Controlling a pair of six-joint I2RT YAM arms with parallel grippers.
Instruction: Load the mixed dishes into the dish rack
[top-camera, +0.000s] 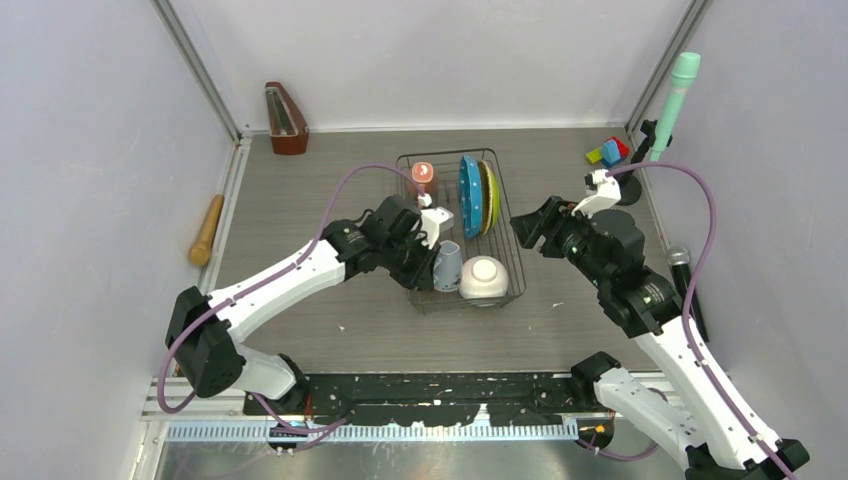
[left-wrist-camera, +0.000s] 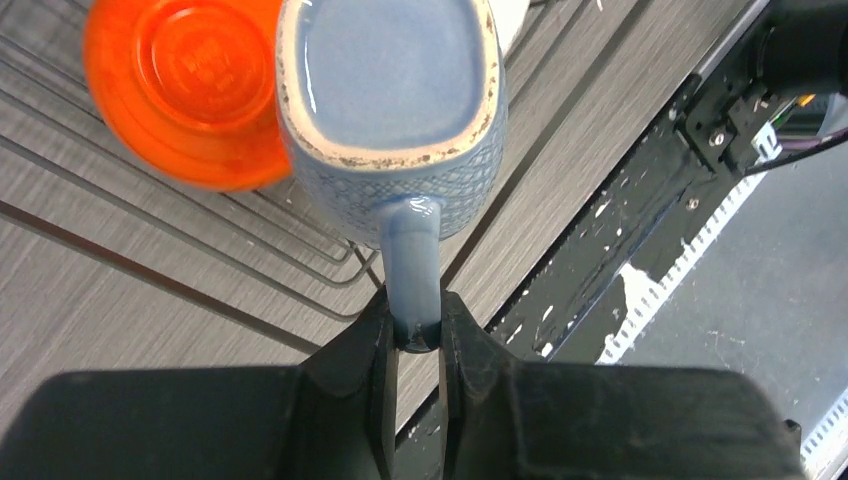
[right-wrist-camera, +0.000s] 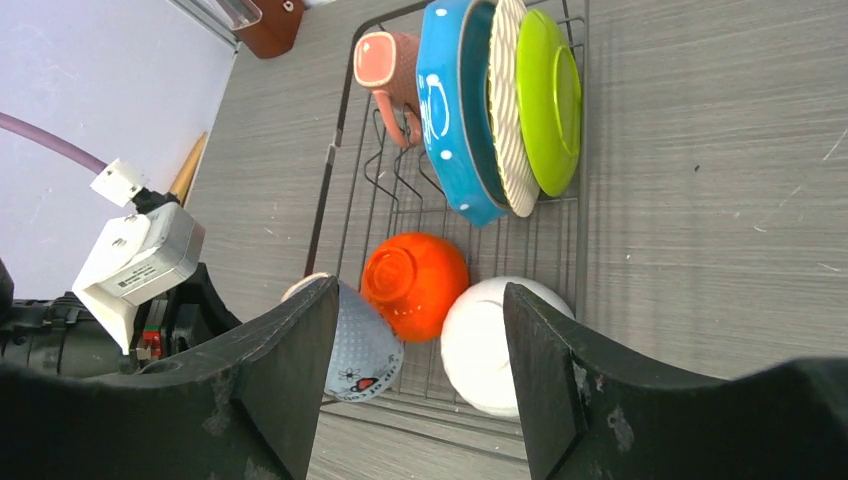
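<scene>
- The grey counter (top-camera: 300, 200) carried the dish rack (right-wrist-camera: 395, 205) between the two arms.
- The blue-rimmed plate (right-wrist-camera: 455, 110) and lime-green plate (right-wrist-camera: 548, 100) stood on edge at its far end.
- The orange bowl (right-wrist-camera: 415, 283) and white bowl (right-wrist-camera: 485, 345) lay upside down, side by side, at the near end.
- The pink floral mug (right-wrist-camera: 385, 62) sat beside the blue-rimmed plate.
- The small grey-blue mug (left-wrist-camera: 390, 110) was at the rack's near left corner, its handle pinched in the left pincer (left-wrist-camera: 415, 330).
- The right pincer (right-wrist-camera: 418, 295) gaped wide, holding nothing.
</scene>
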